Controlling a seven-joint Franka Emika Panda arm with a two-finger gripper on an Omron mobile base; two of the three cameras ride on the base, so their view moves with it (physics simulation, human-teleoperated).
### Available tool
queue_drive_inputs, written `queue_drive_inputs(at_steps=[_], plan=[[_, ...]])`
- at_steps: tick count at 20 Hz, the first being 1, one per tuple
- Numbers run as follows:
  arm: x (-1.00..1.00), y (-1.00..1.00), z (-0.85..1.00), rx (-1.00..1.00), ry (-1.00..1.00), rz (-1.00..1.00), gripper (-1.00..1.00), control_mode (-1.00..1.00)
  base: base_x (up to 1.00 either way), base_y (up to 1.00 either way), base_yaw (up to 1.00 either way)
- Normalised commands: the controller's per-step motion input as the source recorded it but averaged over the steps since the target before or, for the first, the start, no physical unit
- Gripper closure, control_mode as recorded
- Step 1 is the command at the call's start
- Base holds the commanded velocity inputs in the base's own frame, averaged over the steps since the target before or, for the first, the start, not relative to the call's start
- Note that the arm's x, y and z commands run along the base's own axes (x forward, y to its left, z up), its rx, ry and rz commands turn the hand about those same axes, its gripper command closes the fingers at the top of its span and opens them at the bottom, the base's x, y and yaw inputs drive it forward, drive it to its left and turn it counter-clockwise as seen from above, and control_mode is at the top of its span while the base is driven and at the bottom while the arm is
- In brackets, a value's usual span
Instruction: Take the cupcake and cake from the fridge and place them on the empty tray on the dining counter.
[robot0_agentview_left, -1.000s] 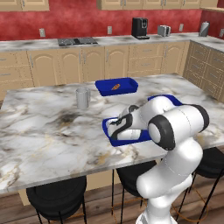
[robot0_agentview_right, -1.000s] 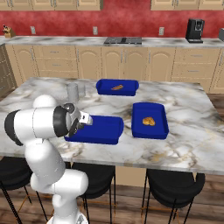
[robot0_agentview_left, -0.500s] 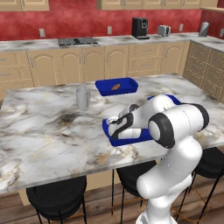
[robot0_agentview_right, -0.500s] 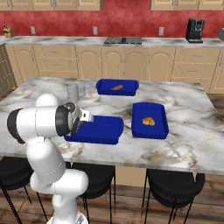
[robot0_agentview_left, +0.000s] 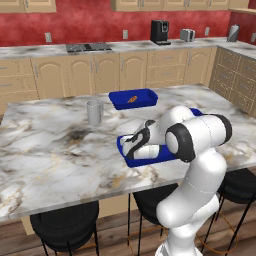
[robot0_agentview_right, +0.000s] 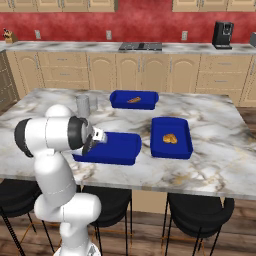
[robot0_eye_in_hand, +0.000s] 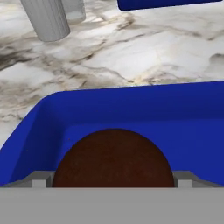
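Little has changed in a second: the arm has eased slightly lower over the tray (robot0_agentview_right: 112, 148) on the dining counter (robot0_agentview_left: 45, 150). The gripper (robot0_agentview_left: 136, 142) holds its jaws closed on the cupcake (robot0_eye_in_hand: 113, 158), which hangs at the tray's left end, toward its far rim. A clean placement likely means lowering until the wrapper rests flat before opening, leaving room for the cake.
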Motion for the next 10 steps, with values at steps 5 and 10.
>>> queue_drive_inputs(at_steps=[5, 10], plan=[[-0.11, 0.00, -0.40, 0.01, 0.02, 0.00, -1.00, -1.00, 0.00, 0.00, 0.00], [0.09, -0.06, -0.35, 0.00, -0.01, 0.00, -1.00, -1.00, 0.00, 0.00, 0.00]])
